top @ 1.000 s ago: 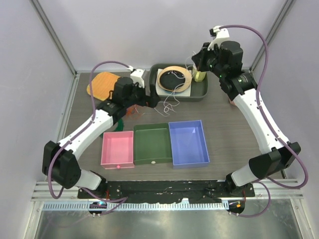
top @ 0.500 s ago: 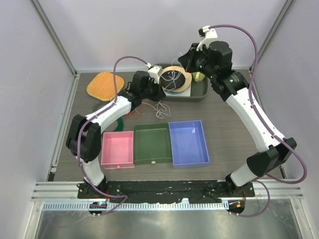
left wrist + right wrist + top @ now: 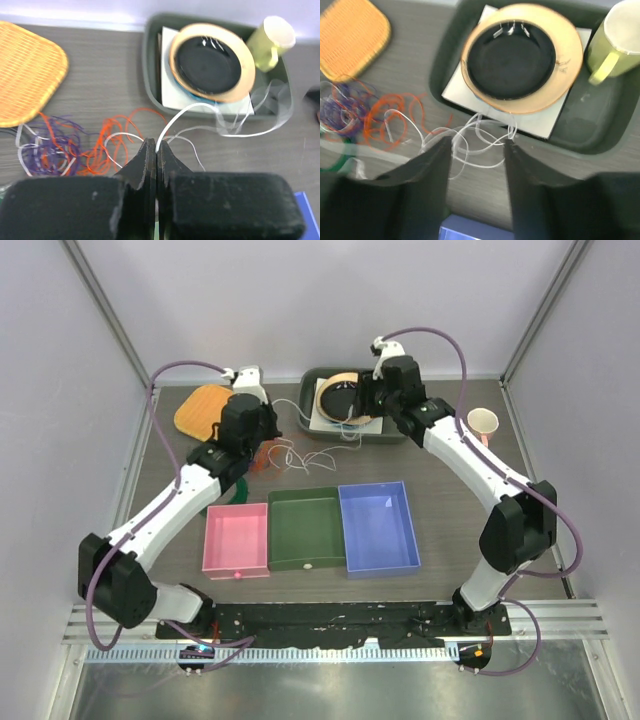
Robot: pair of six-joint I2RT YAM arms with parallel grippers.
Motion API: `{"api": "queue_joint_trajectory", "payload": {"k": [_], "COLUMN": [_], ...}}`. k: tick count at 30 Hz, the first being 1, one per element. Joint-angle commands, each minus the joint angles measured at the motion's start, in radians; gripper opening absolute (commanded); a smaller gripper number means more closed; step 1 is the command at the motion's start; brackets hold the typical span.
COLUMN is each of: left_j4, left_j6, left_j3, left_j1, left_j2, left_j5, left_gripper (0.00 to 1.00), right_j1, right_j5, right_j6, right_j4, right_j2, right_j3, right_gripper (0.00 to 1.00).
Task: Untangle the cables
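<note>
My left gripper [image 3: 156, 146], jaws pressed together, pinches a white cable [image 3: 182, 111] just short of the tray [image 3: 148, 60]. My right gripper [image 3: 477, 150] hangs parted above white loops, holding nothing. The cables [image 3: 70, 150] lie tangled on the table [image 3: 105, 75].

Soft, even light from above leaves only faint shadows on the table [image 3: 450, 465]. Small glints mark the black plate [image 3: 210, 65]. Both wrist views are soft; the white cable [image 3: 172, 120] is motion-smeared.
</note>
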Motion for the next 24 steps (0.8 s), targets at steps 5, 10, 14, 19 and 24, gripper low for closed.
{"api": "queue_joint_trajectory", "payload": {"k": [5, 10, 14, 19, 24], "left_j4": [-0.064, -0.101, -0.137, -0.155, -0.177], "left_j6": [-0.031, -0.042, -0.045, -0.046, -0.042], "left_j3": [0.144, 0.273, 0.356, 0.432, 0.468], "left_j1": [0.022, 0.022, 0.022, 0.022, 0.023], "left_j2": [-0.024, -0.007, 0.002, -0.013, -0.038], "left_j5": [-0.058, 0.011, 0.072, 0.166, 0.172], "left_gripper": [0.0, 0.0, 0.0, 0.0, 0.0], "right_j1": [0.012, 0.026, 0.091, 0.139, 0.141], "right_j5": [-0.247, -0.648, -0.63, -0.557, -0.64], "right_j6": [-0.261, -0.388, -0.413, -0.376, -0.253], "right_j4": [0.33, 0.565, 0.574, 0.643, 0.744], "right_j2": [-0.172, -0.273, -0.244, -0.134, 0.033], "right_j3": [-0.336, -0.483, -0.477, -0.406, -0.317], "right_gripper": [0.9, 0.92, 0.92, 0.92, 0.91]}}
